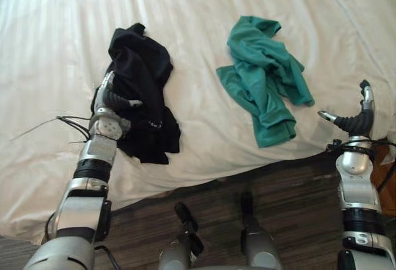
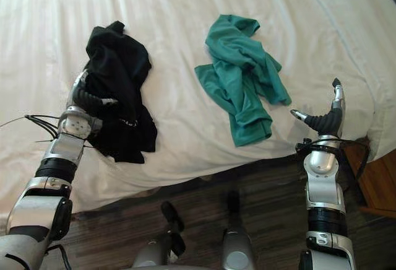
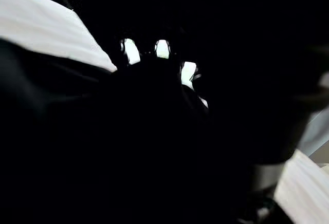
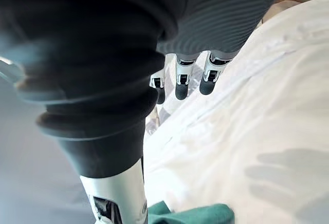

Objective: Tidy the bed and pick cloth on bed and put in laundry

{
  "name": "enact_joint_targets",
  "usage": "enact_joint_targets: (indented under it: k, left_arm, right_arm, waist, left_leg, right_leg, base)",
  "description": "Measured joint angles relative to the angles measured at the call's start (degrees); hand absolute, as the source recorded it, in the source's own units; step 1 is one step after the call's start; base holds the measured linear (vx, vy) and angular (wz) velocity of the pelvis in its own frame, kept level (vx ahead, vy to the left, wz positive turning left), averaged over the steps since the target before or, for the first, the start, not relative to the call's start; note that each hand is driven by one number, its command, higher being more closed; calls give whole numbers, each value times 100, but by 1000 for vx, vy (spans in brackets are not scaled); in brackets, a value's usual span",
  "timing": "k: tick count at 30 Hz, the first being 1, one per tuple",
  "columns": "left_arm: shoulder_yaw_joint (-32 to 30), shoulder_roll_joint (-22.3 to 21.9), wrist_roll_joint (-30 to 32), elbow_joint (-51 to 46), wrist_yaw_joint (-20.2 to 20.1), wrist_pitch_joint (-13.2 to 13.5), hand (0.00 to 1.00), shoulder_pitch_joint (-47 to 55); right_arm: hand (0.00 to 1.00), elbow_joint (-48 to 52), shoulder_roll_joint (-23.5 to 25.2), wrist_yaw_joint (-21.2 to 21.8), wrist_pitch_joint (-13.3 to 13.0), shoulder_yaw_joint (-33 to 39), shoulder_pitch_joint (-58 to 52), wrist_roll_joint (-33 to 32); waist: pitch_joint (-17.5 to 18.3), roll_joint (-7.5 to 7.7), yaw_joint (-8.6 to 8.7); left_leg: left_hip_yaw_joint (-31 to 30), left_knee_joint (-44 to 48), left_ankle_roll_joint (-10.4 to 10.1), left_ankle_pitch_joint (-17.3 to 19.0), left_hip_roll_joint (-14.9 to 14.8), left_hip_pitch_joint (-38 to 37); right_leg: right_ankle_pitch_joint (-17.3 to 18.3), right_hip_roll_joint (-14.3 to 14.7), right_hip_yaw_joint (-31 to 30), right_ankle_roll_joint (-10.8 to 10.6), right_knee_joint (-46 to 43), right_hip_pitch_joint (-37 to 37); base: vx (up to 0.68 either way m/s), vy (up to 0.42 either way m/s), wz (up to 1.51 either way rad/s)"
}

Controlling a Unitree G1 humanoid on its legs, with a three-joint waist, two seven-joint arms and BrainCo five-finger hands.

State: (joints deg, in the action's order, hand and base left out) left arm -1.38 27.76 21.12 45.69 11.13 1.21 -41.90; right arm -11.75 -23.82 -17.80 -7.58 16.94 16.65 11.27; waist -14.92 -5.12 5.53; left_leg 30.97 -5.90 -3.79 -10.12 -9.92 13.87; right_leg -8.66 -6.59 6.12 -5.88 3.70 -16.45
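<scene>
Left hand (image 1: 112, 100), lower left, sunk in seemingly soft, light black cloth (image 1: 143, 65), fingers spread; right hand (image 1: 356, 122) hangs open; best grabbed at bunched folds.

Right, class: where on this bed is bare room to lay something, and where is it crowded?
Free: the sheet between the black cloth and green cloth, and everything beyond them. Crowded: the near edge, where the left hand meets the black cloth.

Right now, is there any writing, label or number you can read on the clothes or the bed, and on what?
No text is legible.
black garment: small pale marks near its lower edge, too small to read.
green garment: no print seen.
white sheet: no print seen.
</scene>
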Motion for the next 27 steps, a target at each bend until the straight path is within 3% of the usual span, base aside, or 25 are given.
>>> enact_joint_targets:
  k: [4,5,9,13,16,20,23,27]
  left_arm:
    - [86,-12,517,218,41,-68,0,-146]
    - [94,-12,672,222,50,-79,100,-204]
    - [180,-12,1144,220,153,-36,100,-175]
    - [530,95,1743,64,157,188,100,-113]
    - [560,118,1661,-573,156,372,100,362]
    - [561,179,899,-1385,139,859,100,1174]
    - [568,65,-123,-1767,-94,1255,100,1682]
    - [570,-94,-1196,-2516,-414,1479,100,2451]
  right_arm:
    - [0,0,79,-62,-38,0,27,-2]
    - [0,0,81,-89,-54,0,48,-4]
    - [0,74,88,-101,-108,-2,251,-11]
    - [0,164,83,-97,-224,-10,424,-161]
    - [0,165,4,-101,-291,-148,597,-166]
    - [0,109,-429,-198,-245,-369,829,245]
    - [0,-336,-1052,-225,-163,-759,1291,659]
    - [0,-1020,-1432,-194,-74,-1199,1818,734]
  waist:
    - [-163,0,-9]
    - [-212,0,-17]
    - [-234,-19,-53]
    - [-242,-28,-180]
    - [-242,-27,-188]
    - [-239,-32,-203]
    - [-231,-43,-315]
    - [-220,-61,-325]
  left_leg:
    - [83,1,8,-38,-5,186]
    - [94,1,7,-39,-10,202]
    - [176,0,7,-39,-14,296]
    - [189,-3,7,-39,-17,337]
    - [133,-5,8,-37,-10,367]
    - [-14,-4,10,-39,4,433]
    - [-133,-3,31,-58,11,440]
    - [-347,-4,68,-99,15,562]
  right_leg:
    - [-80,13,-75,1,67,-201]
    - [-82,18,-87,3,67,-227]
    - [-114,24,-167,-1,67,-374]
    - [-127,22,-178,-18,66,-417]
    - [-119,-29,-138,-29,67,-418]
    - [-107,-49,11,-48,66,-411]
    - [-107,-44,106,-48,66,-355]
    - [-107,-48,249,-48,66,-362]
  base:
    - [14,-7,-10]
    - [19,-5,-6]
    - [15,-12,-10]
    - [2,-6,-2]
    - [26,-5,9]
    - [41,-6,15]
    - [31,-13,16]
    - [0,-20,23]
